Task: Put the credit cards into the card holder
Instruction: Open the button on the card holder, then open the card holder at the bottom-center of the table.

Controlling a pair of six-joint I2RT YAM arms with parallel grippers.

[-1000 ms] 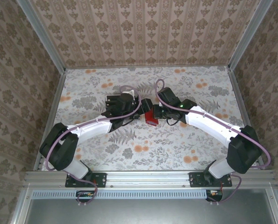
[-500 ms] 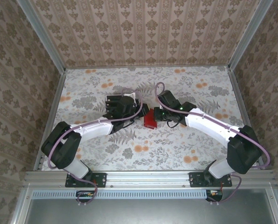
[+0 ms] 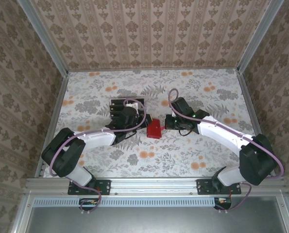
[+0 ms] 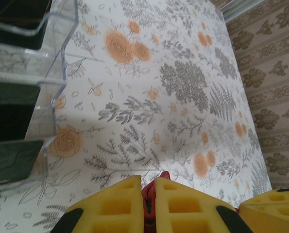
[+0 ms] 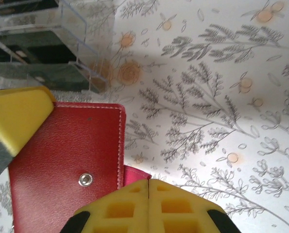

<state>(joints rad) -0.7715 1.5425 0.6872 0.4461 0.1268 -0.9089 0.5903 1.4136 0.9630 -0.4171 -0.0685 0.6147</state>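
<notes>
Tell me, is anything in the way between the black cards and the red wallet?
Yes. The thin black cards sit in slots of a clear plastic rack, walled in. The left claw, shut on the small red folding wallet, lies between rack and wallet. The right claw grips its tab, and it looks folded closed.

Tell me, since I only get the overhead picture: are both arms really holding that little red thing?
Observer: Yes; the right wrist camera shows the right fingers closed on a flap of the red wallet.
Operator: And the other arm?
Observer: Its wrist camera shows the left fingers pinching the wallet's edge.
Operator: What's the dark box behind?
Observer: A clear plastic rack with black cards sitting in its slots.
</notes>
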